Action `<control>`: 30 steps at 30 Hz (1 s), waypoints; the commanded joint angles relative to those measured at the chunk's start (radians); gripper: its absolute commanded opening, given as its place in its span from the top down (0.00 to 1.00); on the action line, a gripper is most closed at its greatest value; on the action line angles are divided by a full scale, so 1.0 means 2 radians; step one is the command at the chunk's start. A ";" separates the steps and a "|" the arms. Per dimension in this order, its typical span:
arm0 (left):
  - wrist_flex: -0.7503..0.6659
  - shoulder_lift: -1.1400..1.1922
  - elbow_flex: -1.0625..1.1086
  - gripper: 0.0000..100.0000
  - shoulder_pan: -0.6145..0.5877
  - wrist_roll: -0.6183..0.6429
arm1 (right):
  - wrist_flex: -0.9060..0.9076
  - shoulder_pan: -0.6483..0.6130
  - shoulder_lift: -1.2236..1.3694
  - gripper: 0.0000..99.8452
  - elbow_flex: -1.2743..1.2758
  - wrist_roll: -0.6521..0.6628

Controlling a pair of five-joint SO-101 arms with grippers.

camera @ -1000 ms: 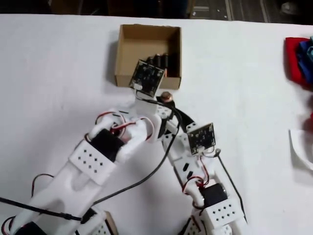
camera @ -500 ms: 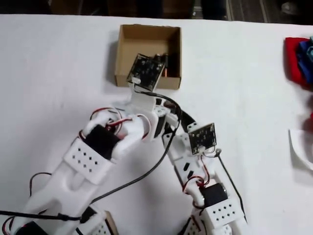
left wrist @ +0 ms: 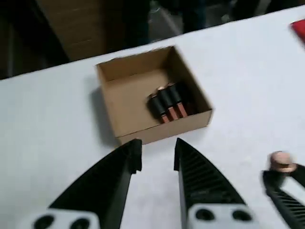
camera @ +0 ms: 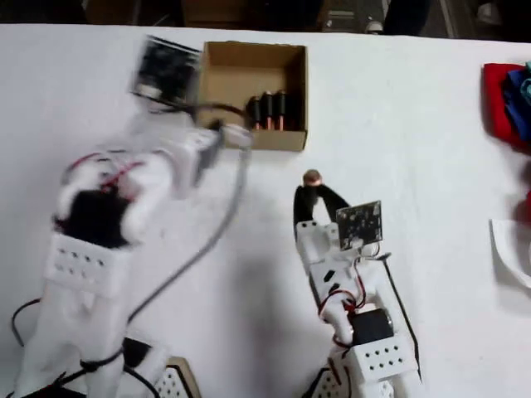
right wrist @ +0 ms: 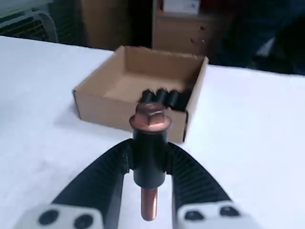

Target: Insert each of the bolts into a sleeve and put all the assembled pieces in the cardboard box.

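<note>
The open cardboard box [camera: 226, 79] sits at the table's far middle, with three assembled pieces [camera: 267, 110] lying side by side against its right wall. My right gripper [camera: 313, 195] stands below the box's right corner, shut on a black sleeve with a copper bolt [right wrist: 149, 143] through it; the bolt's head [camera: 312, 177] points toward the box. The left arm [camera: 124, 207] is at the left of the box. Its gripper [left wrist: 157, 155] hangs open and empty over the table, just short of the box's near wall [left wrist: 162, 131].
A red cloth [camera: 506, 99] and a white object [camera: 510, 253] lie at the right edge of the white table. A grey cable [camera: 207, 240] trails from the left arm. Dark furniture stands beyond the far edge.
The left arm has swung away to the left, off the right gripper and the box's front. The right gripper now holds the sleeved bolt alone and has turned slightly.
</note>
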 commanded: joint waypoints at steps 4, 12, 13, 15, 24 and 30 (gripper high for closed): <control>-0.010 0.000 0.148 0.87 -0.164 -0.101 | 0.099 0.009 0.002 0.98 -0.093 -0.042; -0.248 0.000 0.425 0.87 -0.180 -0.107 | 0.158 -0.015 0.143 0.98 -0.308 -0.021; -0.277 0.000 0.448 0.87 -0.180 -0.107 | 0.158 -0.017 0.181 0.98 -0.335 -0.021; -0.324 0.000 0.484 0.87 -0.180 -0.107 | 0.158 -0.020 0.255 0.98 -0.392 -0.021; -0.364 0.001 0.518 0.87 -0.166 -0.108 | 0.161 -0.020 0.595 0.98 -0.684 -0.022; -0.371 0.001 0.521 0.87 -0.164 -0.108 | 0.199 -0.020 0.800 0.98 -0.905 -0.044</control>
